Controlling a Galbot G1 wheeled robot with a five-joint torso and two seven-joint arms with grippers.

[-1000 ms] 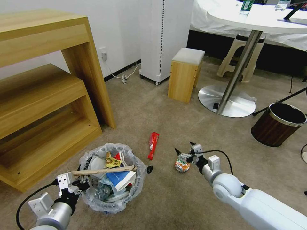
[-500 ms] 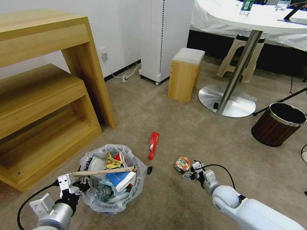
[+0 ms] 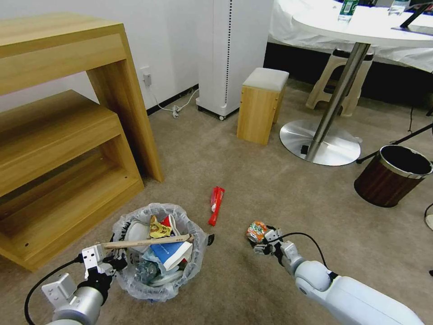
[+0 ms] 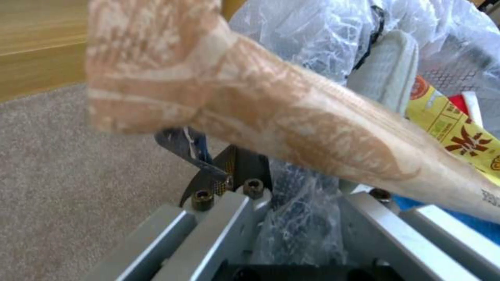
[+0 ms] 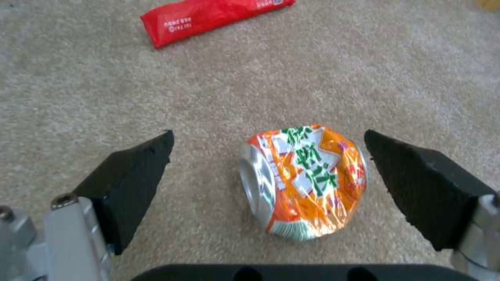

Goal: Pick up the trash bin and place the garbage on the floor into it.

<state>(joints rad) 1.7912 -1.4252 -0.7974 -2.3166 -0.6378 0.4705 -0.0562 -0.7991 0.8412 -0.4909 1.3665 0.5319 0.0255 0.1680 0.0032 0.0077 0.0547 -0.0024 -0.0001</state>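
The trash bin [image 3: 196, 253], lined with a crinkly plastic bag [image 4: 312, 43], stands on the beige floor [image 3: 234, 289] at the lower left. It holds garbage: a wooden stick [image 3: 144, 242] across the rim, a white slipper [image 4: 385, 66], a yellow wrapper [image 3: 158, 229] and a blue-and-white carton [image 3: 169, 253]. My left gripper [image 3: 116, 262] is shut on the bin's near rim. A crushed orange can [image 3: 256, 231] lies on the carpet. My right gripper [image 3: 263, 241] is low and open, with the can [image 5: 304, 179] between its black fingers [image 5: 130, 183]. A red wrapper [image 3: 216, 205] lies farther ahead.
A wooden shelf unit [image 3: 67, 135] stands at the left. A small wooden stool [image 3: 261, 106] and a white floor unit [image 3: 230, 54] stand ahead. At the right are the round table's metal base [image 3: 320, 142] and a dark brown bin [image 3: 392, 174]. Open carpet lies between.
My right gripper has dropped from above the can to floor level and drawn back, so the can now sits between its open fingers. The left arm and the bin have stayed put.
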